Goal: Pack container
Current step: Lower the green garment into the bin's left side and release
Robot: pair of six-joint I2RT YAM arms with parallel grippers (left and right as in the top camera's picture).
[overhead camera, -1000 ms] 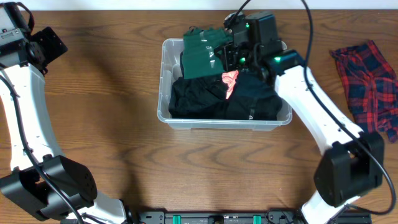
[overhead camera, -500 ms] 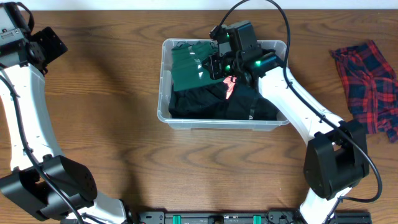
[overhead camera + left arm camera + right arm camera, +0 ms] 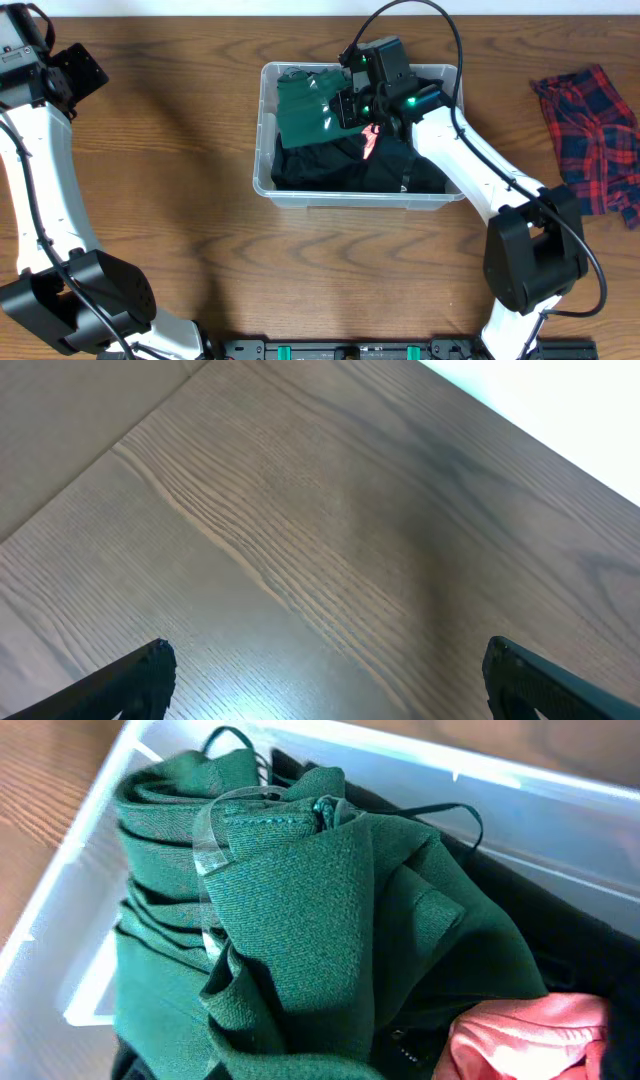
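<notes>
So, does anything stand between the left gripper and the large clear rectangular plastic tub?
Nothing visible does. The left gripper hangs open at the far left, and only bare brown wooden table lies between it and the left wall of the large clear rectangular plastic tub.

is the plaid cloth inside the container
No, the red and blue plaid cloth lies on the bare table, well off to the right of the container and apart from it.
</notes>
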